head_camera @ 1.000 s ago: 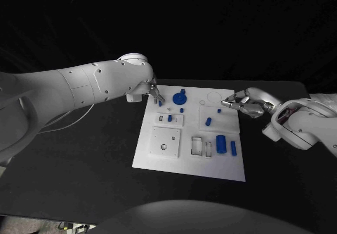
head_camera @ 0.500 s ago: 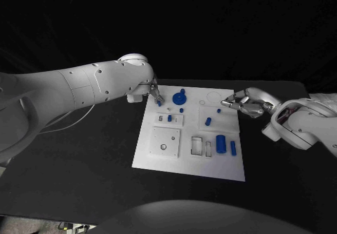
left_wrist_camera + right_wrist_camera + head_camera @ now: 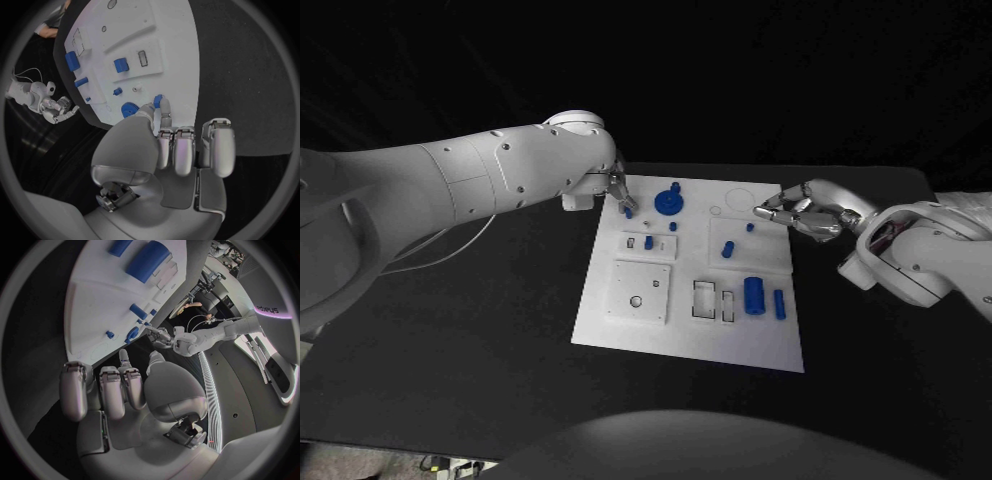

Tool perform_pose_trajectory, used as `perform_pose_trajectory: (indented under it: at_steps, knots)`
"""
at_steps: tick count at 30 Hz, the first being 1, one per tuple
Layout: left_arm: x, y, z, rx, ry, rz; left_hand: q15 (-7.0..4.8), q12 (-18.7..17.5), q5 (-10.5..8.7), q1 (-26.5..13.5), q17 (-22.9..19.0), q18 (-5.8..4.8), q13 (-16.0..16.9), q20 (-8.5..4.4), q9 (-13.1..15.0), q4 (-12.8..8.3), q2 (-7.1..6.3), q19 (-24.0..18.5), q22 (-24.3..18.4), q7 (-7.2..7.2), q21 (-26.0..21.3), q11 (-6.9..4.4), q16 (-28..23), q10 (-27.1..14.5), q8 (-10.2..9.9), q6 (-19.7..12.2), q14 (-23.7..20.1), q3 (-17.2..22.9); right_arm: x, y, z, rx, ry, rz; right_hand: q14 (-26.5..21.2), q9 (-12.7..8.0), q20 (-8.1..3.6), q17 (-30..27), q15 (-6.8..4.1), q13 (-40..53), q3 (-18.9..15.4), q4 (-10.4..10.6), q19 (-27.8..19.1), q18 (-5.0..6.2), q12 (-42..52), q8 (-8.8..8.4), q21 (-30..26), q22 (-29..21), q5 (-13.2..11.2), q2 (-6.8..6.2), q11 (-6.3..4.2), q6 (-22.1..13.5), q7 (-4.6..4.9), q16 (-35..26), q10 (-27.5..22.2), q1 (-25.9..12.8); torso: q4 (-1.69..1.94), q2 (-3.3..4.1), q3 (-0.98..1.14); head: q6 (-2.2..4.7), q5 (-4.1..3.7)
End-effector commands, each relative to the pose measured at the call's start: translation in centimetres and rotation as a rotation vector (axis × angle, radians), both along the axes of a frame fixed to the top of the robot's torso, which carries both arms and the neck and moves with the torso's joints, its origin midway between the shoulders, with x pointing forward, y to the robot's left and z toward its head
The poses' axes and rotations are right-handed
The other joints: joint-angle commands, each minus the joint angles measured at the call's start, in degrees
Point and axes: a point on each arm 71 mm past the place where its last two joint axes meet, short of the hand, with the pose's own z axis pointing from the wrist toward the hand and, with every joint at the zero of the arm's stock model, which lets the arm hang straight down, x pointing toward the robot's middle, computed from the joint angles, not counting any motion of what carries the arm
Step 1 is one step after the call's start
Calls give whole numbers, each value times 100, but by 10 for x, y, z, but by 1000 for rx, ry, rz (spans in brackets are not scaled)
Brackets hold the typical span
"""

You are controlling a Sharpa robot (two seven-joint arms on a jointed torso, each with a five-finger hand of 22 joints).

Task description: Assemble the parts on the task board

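The white task board [image 3: 640, 330] lies mid-table with several blue parts on it: a gear [image 3: 669, 204], two small blocks [image 3: 649, 242] [image 3: 728, 248], a thick cylinder [image 3: 754, 292] and a thin bar [image 3: 779, 304]. My left hand [image 3: 612, 190] hovers at the board's far left corner and pinches a small blue peg [image 3: 159, 101] between thumb and fingertip, just above the board beside the gear [image 3: 129, 108]. Off the board's far right edge, my right hand [image 3: 802, 212] has its fingers curled in with nothing in them. The right wrist view shows that hand [image 3: 119, 390] near the board [image 3: 87, 305].
Black table [image 3: 473, 340] surrounds the board on all sides. My bulky left arm [image 3: 459, 190] stretches across the table's left side. A square recessed plate [image 3: 638, 290] and two slots [image 3: 705, 298] take up the board's near half.
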Motion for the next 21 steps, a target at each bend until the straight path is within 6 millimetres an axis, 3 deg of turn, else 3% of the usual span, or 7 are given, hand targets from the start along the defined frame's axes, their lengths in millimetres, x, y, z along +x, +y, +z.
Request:
perform_pose_trajectory:
  at_steps: [1, 10, 21]
  knots:
    - [-1, -2, -1, -7, 7, -7, -47, 14, -20, 62, 1505, 5, 1507, -40, 21, -6, -14, 44, 1118, -21, 0, -39, 14, 607, 32, 31, 614, 57, -1, 1, -1, -2, 10, 13, 587, -9, 1, 1508, 31, 1508, -17, -6, -14, 84, 22, -23, -7, 1169, 28, 12, 29, 14, -16, 20, 586, 23, 1, 0, 2, 1, 16]
    - [-6, 3, 1, -10, 3, 5, -69, 14, -48, 171, 1505, 5, 1507, -64, 67, -39, -147, 52, 1126, -32, -5, -56, 14, 607, 25, 19, 614, 360, -1, -1, -1, -3, 9, 8, 587, -9, 1, 1508, 31, 1508, -17, -6, -22, 87, 22, -23, -16, 1166, 30, 13, 29, 14, -16, 20, 586, 28, 2, -4, 5, 1, 22]
    - [-22, 9, 17, -8, -3, -20, -69, 14, -92, 185, 1505, 9, 1507, -69, 82, -24, -357, 44, 1125, -20, -31, -53, 14, 607, -26, 4, 614, 793, -1, -3, 0, -5, 10, 1, 587, -9, 1, 1508, 31, 1508, -17, -6, -27, 88, 22, -23, -20, 1164, 31, 14, 29, 14, -16, 20, 586, 31, -10, -2, 0, 1, 41]
